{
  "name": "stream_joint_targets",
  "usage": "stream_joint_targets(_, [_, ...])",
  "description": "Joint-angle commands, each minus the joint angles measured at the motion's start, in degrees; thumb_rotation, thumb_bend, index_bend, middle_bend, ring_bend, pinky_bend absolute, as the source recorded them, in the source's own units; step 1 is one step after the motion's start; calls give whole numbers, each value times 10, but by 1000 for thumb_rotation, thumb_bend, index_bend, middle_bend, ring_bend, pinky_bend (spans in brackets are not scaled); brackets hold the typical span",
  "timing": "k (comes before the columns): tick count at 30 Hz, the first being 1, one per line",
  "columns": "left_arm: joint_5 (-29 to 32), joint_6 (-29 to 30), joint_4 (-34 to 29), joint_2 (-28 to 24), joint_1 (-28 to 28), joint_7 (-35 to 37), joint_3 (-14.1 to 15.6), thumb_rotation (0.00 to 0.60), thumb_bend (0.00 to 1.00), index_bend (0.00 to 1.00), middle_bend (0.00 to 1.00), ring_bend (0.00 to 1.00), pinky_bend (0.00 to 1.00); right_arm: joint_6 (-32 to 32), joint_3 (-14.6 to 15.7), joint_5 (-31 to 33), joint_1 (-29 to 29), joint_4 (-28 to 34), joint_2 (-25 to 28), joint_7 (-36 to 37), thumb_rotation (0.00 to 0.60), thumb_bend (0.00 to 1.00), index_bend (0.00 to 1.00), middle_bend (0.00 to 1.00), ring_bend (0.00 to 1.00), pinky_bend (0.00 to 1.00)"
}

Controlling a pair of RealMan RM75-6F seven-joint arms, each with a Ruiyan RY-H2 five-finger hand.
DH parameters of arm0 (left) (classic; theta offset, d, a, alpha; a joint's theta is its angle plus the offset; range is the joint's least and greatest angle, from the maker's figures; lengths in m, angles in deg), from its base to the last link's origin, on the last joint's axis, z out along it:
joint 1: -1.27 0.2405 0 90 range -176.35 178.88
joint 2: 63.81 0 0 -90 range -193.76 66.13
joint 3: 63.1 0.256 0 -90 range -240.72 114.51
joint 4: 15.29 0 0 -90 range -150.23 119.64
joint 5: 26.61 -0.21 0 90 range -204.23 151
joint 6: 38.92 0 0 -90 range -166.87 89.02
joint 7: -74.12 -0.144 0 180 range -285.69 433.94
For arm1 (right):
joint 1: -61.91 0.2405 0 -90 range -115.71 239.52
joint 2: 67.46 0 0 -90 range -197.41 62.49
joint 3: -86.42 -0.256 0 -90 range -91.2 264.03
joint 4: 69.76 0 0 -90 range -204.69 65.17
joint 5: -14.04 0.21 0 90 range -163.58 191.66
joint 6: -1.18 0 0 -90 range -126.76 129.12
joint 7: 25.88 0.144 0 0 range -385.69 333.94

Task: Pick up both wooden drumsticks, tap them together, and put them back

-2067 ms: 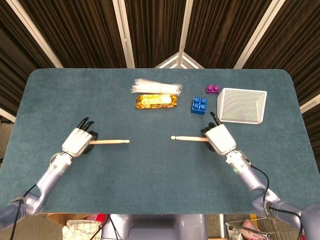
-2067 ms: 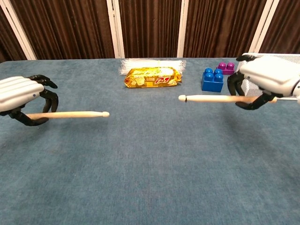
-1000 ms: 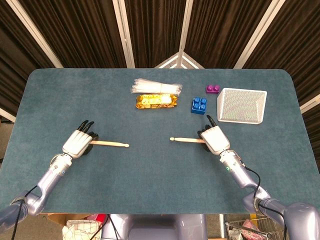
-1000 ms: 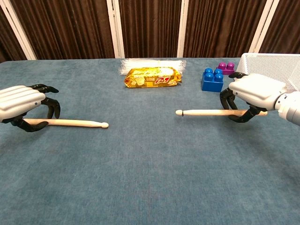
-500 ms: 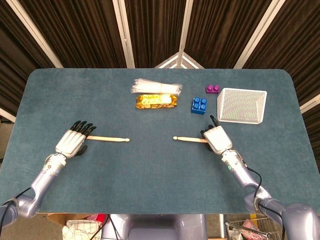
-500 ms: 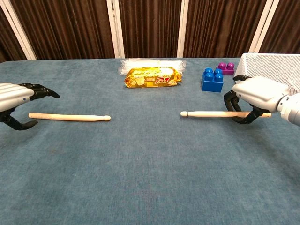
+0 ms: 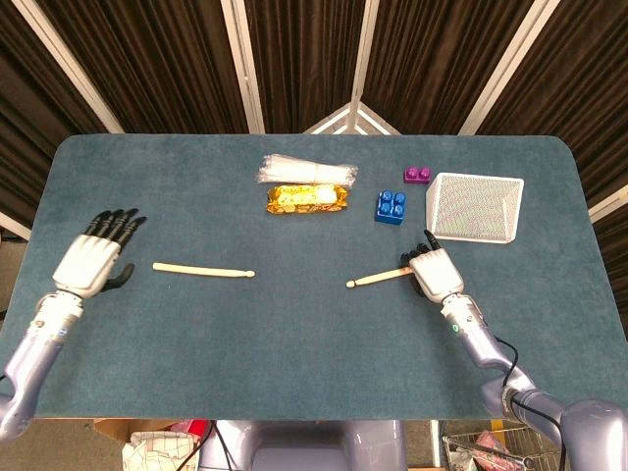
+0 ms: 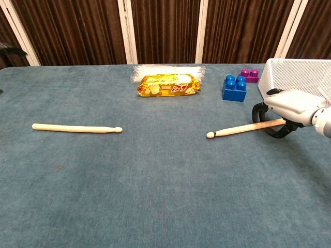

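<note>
The left drumstick (image 7: 203, 269) is lying flat on the blue table (image 7: 294, 353), well apart from the left hand (image 7: 91, 261), which is hovering beside it with fingers spread and holding nothing. The right hand (image 8: 289, 112) is curling its fingers around the butt of the right drumstick (image 8: 243, 128), whose tip is resting on the table. Judging from this, the put-back looks half done: one stick is set down, and the other is waiting to be released.

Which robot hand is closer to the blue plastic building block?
Right. The right hand sits just below-right of the blue plastic building block; the left hand is far across the table.
</note>
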Motion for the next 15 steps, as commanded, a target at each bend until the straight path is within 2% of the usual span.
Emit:
stream_joint_targets(1, [7,12,-32,-37,14,9,-6,600,564,43,0,0,0,16,-16,35,-8,56,27,-44,600,493,291,350,208,0])
stream_joint_targets(5, [-12,48,-72,-71,38,19,2,600,565,29,0,0,0,7,-54,107,-30,160,83,-95,600,493,184,272,153,0])
stream_joint_targets(9, [-23,79,-122,-103,74,-38,29,600,544,15,0,0,0,-35,-86,161,-58,253,134,-121,600,420,63,162,95,0])
stream_joint_targets(12, [-15,111,-146,-107,104,-99,43,600,494,13,0,0,0,-74,-99,170,-80,292,161,-113,600,369,13,88,63,0])
stream_joint_targets(15, [-4,136,-150,-102,130,-147,53,600,491,13,0,0,0,-113,-103,150,-101,303,182,-76,600,358,0,56,54,0])
